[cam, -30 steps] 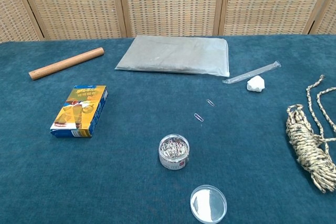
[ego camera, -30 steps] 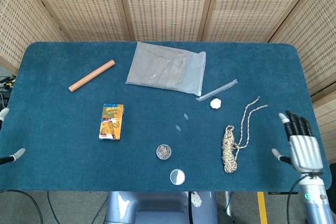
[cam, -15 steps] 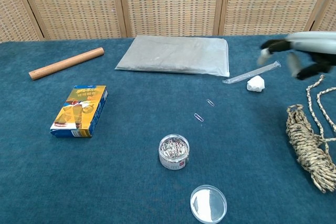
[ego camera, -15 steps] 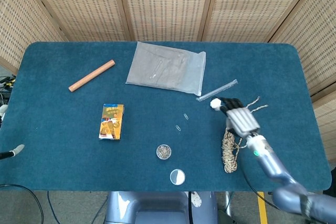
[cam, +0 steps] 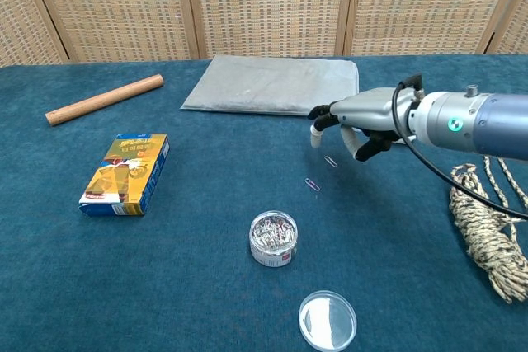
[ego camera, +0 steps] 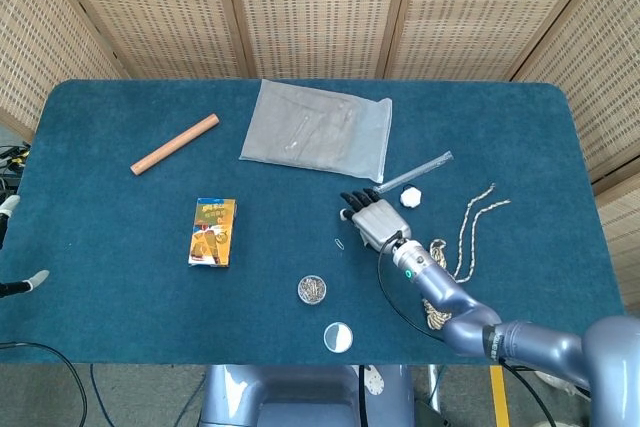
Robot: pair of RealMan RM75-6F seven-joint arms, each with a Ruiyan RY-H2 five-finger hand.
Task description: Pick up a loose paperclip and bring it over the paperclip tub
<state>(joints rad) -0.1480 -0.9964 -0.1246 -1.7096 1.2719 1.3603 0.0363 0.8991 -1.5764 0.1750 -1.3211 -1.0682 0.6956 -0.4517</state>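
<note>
Two loose paperclips lie on the blue cloth: one (cam: 331,161) just under my right hand (cam: 356,121), the other (cam: 312,185) slightly nearer the tub. The head view shows only one paperclip (ego camera: 341,243), just left of my right hand (ego camera: 371,219). This hand hovers palm down with fingers half curled and holds nothing. The paperclip tub (ego camera: 312,290) (cam: 273,238) stands open and full of clips, in front of the loose ones. Its round lid (cam: 327,320) lies nearer the table's front edge. My left hand (ego camera: 30,280) shows only fingertips at the far left edge, spread apart.
A coiled rope (ego camera: 440,277) (cam: 487,232) lies partly under my right arm. A white lump (ego camera: 411,196) and a clear tube (ego camera: 415,171) sit behind the hand. A grey plastic bag (cam: 276,86), a wooden dowel (cam: 105,99) and a yellow box (cam: 125,173) lie further left.
My right hand has swept left from the table's right edge, across the rope, and now hangs over the loose paperclips. The left hand has barely moved.
</note>
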